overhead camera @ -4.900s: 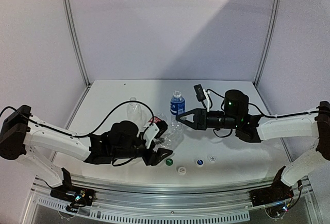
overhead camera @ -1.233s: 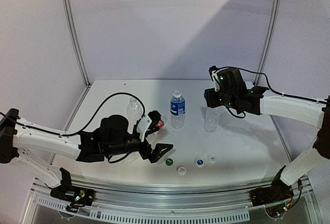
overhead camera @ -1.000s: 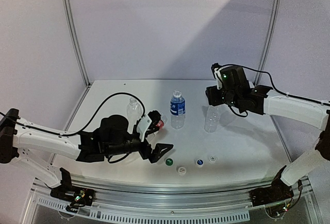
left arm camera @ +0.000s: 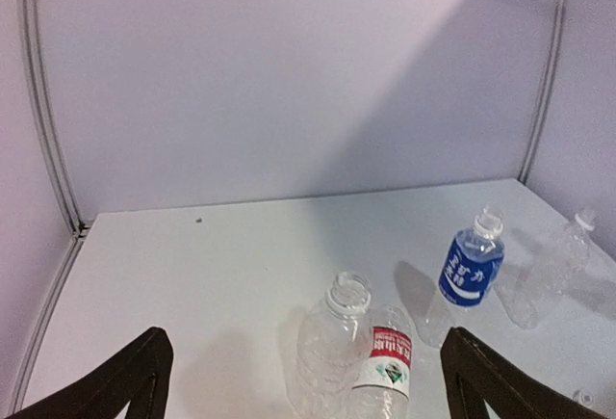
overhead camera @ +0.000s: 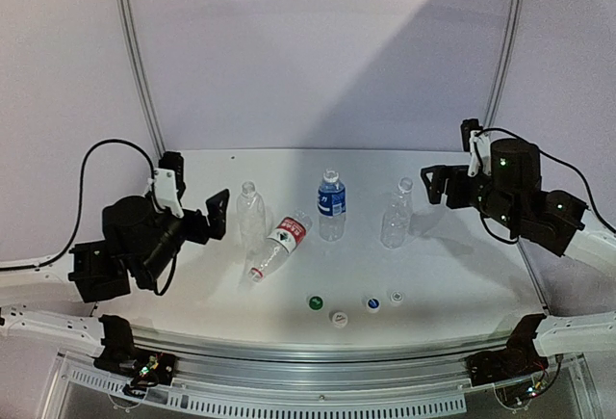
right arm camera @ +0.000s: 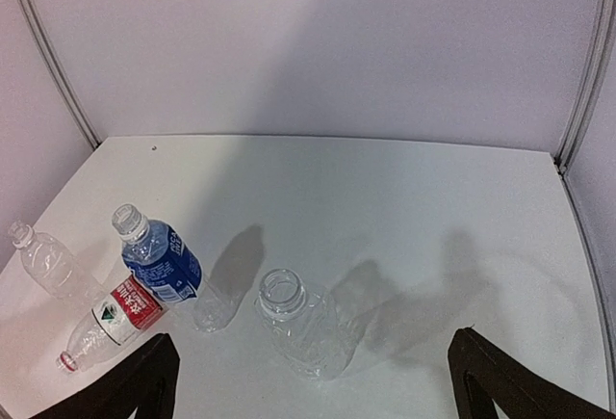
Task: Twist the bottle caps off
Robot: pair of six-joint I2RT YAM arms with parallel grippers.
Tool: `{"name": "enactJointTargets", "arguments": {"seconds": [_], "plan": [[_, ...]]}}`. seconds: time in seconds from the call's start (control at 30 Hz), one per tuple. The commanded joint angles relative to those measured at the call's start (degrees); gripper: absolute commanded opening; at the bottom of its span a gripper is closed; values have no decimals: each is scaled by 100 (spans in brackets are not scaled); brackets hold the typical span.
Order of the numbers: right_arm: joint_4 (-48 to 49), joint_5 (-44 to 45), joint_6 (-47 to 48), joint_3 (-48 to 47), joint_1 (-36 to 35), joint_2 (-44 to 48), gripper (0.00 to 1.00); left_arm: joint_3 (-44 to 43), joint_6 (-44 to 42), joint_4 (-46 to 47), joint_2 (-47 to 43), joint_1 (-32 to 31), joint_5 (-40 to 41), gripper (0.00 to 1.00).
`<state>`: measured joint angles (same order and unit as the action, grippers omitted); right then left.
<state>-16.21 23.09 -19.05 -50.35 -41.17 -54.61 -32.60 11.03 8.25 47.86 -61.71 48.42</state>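
Four bottles stand or lie mid-table, none with a cap on its neck. An unlabelled one (overhead camera: 251, 209) is upright, the red-label one (overhead camera: 274, 246) lies on its side beside it, and the blue-label one (overhead camera: 331, 205) and a second unlabelled one (overhead camera: 396, 215) are upright. The bottle caps lie loose near the front: green (overhead camera: 315, 301), white (overhead camera: 339, 318), blue (overhead camera: 372, 302), pale (overhead camera: 396, 297). My left gripper (overhead camera: 214, 219) (left arm camera: 306, 342) hangs open, left of the bottles and apart from them. My right gripper (overhead camera: 433, 186) (right arm camera: 314, 336) is open, right of the unlabelled bottle (right arm camera: 298, 327), holding nothing.
White table (overhead camera: 462, 274) closed in by pale walls with metal corner posts (overhead camera: 135, 63) at the back left and back right. A metal rail (overhead camera: 318, 380) runs along the near edge. Both arms sit drawn back toward the table's sides.
The right gripper has opened, let go of the unlabelled bottle and pulled back to the right. The left arm has drawn back to the left. The red-label bottle now lies uncovered.
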Motion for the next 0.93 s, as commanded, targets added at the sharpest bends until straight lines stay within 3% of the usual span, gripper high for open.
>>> {"name": "enactJointTargets", "arguments": {"seconds": [0.0, 0.13, 0.3, 0.43, 0.9], "plan": [[356, 189, -80, 63, 12, 138, 99, -376, -71, -459, -145, 142, 569, 99], [319, 270, 92, -219, 6, 166, 99, -1027, 136, -1262, 104, 231, 437, 99], [66, 511, 193, -712, 10, 93, 99, -1719, 656, -1751, 408, 1207, -1093, 99], [118, 621, 225, -739, 11, -69, 99, -1586, 632, -1588, 739, 1712, -1561, 99], [341, 827, 227, -340, 12, 59, 99, -987, 489, -927, 557, 1865, -1916, 99]]}}
